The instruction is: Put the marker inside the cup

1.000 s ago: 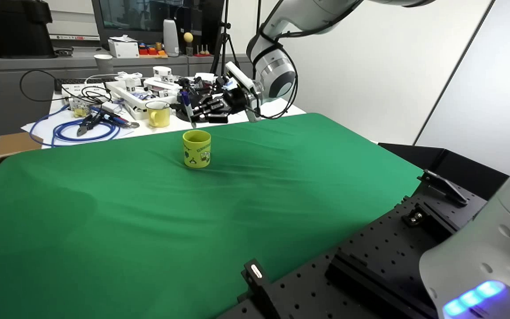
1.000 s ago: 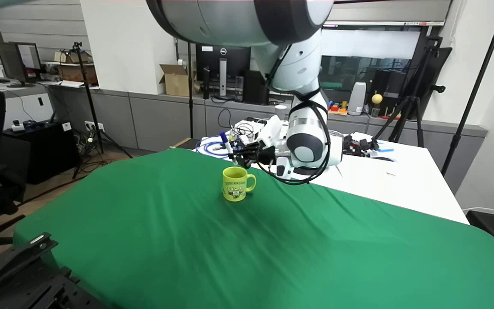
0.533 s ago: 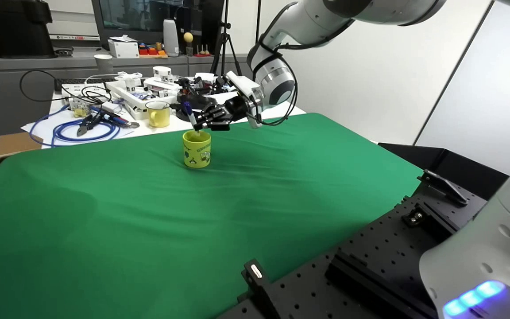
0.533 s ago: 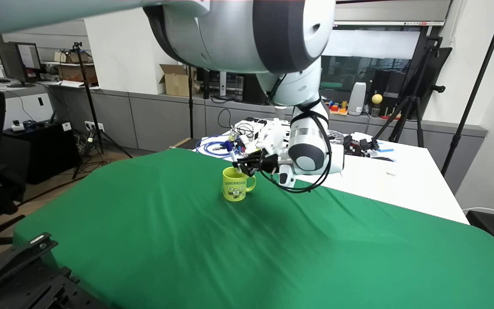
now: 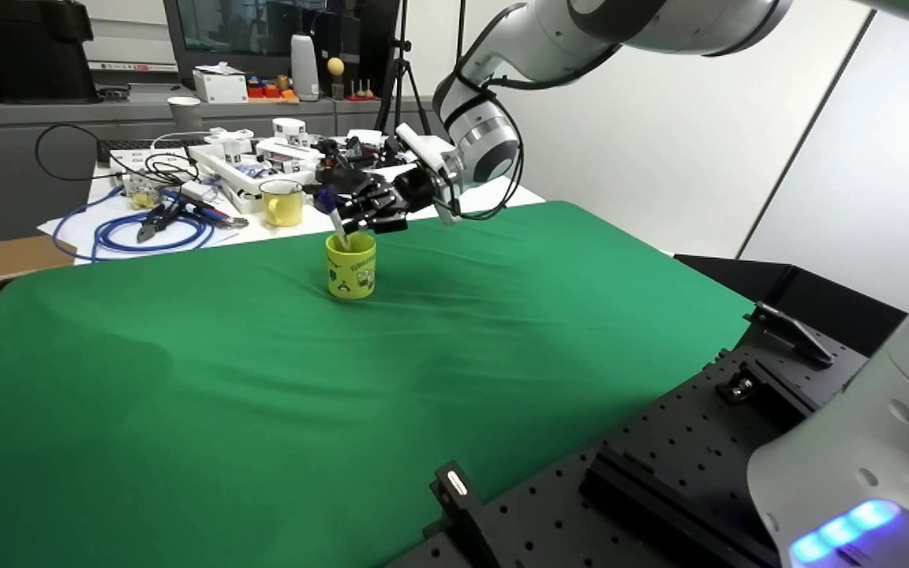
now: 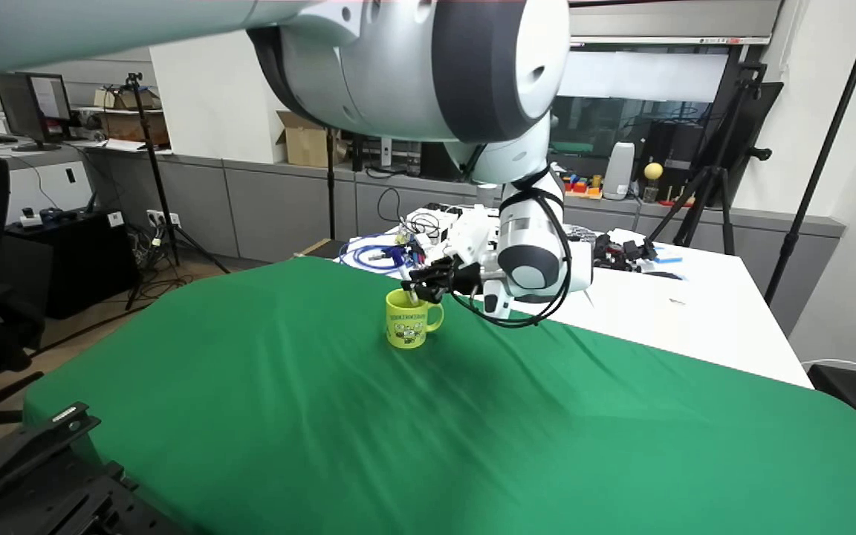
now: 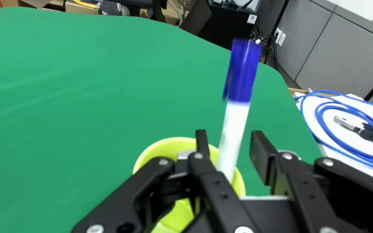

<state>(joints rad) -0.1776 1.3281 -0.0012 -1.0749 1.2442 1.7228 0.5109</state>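
Green cloth (image 5: 439, 410) is lying beneath the yellow-green cup (image 5: 352, 276), which is standing upright. The marker (image 7: 233, 136) is leaning inside the cup, its white lower end dipping in and its blue cap (image 7: 243, 69) pointing up. The gripper (image 7: 230, 145) is hovering just by the cup's top, released, its fingers (image 7: 259, 155) standing apart with the marker between them and a gap showing beside each.

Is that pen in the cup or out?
Partly in: the pen has its white end inside the cup, blue cap sticking out. Bottom contact: cannot tell.
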